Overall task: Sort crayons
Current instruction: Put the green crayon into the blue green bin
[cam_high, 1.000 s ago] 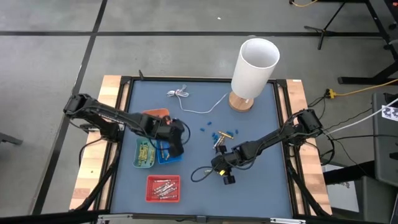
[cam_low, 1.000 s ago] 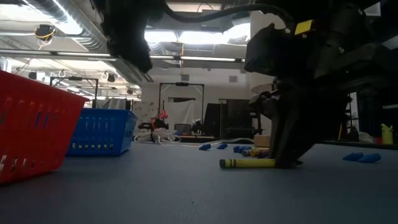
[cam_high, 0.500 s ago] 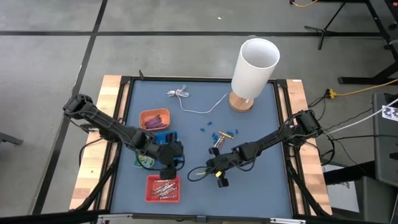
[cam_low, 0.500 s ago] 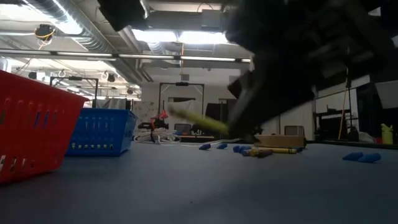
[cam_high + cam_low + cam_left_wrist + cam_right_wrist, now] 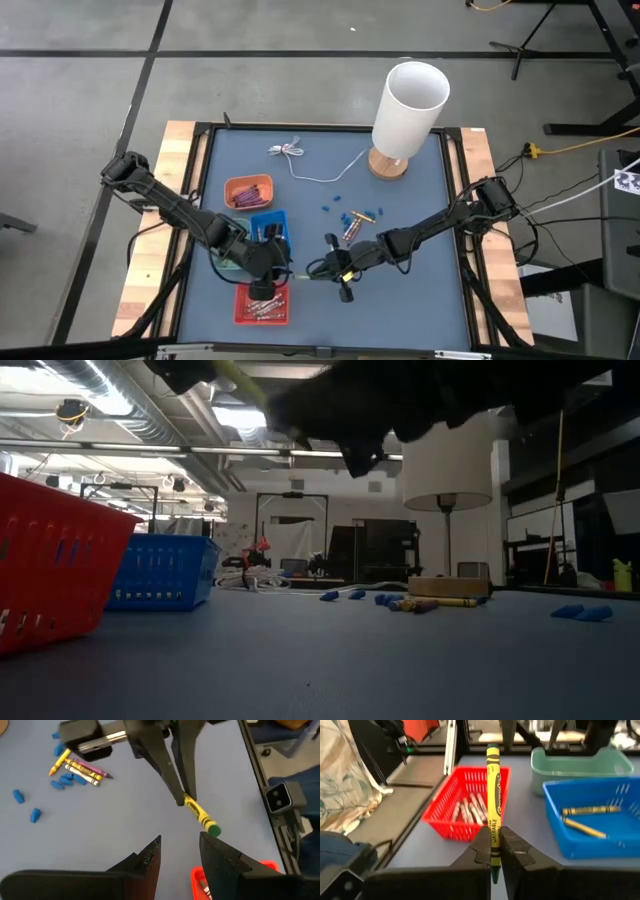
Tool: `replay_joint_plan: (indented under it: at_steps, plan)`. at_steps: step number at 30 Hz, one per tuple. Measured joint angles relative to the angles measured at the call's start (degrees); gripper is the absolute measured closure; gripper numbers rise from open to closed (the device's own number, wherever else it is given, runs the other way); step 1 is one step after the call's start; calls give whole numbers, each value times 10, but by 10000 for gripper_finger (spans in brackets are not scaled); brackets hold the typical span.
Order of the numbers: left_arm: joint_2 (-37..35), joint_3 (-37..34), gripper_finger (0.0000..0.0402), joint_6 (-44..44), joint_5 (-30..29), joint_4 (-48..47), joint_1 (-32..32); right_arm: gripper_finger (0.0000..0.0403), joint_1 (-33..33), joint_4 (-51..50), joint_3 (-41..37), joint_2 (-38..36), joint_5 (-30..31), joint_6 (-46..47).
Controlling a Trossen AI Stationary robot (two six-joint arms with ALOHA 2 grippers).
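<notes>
While the right gripper [image 5: 322,270] pinches a yellow crayon [image 5: 493,810] mid-table, lifted clear, the left gripper [image 5: 180,851], fingers apart, hangs over the red tray [image 5: 243,313] near the front edge.

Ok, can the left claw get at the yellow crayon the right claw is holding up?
Probably yes: the left claw is open, facing the crayon with only bare table between them.

The right tool [image 5: 318,270] and the left tool [image 5: 268,284] meet beside the red tray [image 5: 243,312].
</notes>
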Motion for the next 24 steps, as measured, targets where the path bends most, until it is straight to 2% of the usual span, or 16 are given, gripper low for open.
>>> replay_joint_plan:
  at_steps: [9,17,24]
  plan:
    - [0,0,283,37,-1,9,-21,388,0,74,0,-1,-6,-33]
    - [0,0,283,39,-38,63,-21,387,0,132,0,-1,0,-60]
    - [0,0,283,66,-39,96,-23,387,-1,158,1,-1,49,-78]
